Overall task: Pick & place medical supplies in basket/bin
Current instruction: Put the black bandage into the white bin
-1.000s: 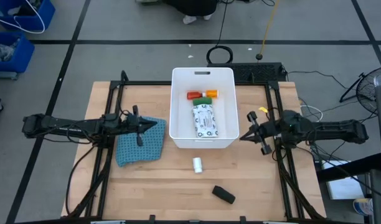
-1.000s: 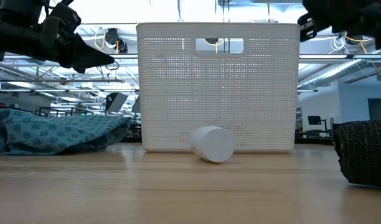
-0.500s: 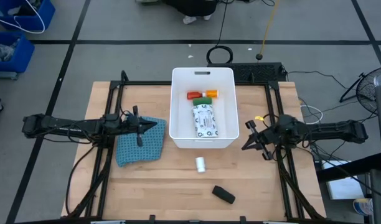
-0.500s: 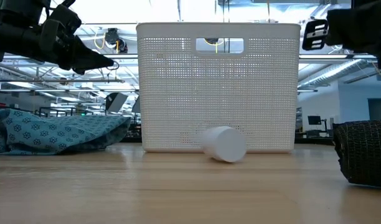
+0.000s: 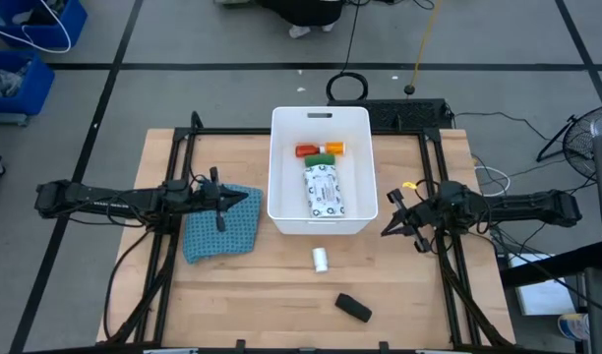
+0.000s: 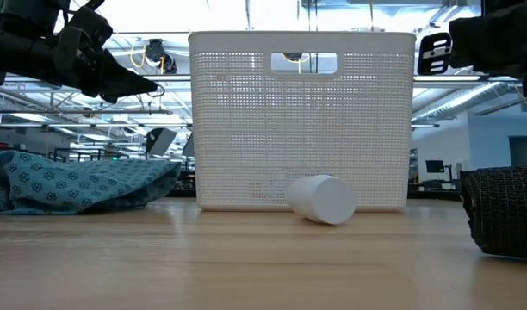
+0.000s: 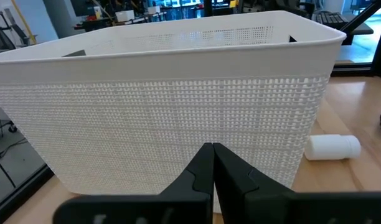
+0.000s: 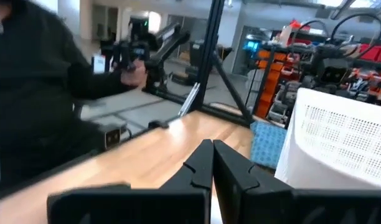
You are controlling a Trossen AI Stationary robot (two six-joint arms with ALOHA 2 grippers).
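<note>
Wooden tabletop (image 5: 252,285): bin (image 5: 320,224) centred within both arms' reach; roll (image 5: 320,260) and black block (image 5: 353,308) lie outside, near side. Left hand (image 5: 250,200) and right hand (image 5: 387,228) flank it, both closed, empty.

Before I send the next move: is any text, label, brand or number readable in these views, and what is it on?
No text can be read in any view.
White printed flat packet in the white bin: dark print on it, too small to read.
Red bottle and orange bottle: no label legible.
White roll and black block: no marking visible.
</note>
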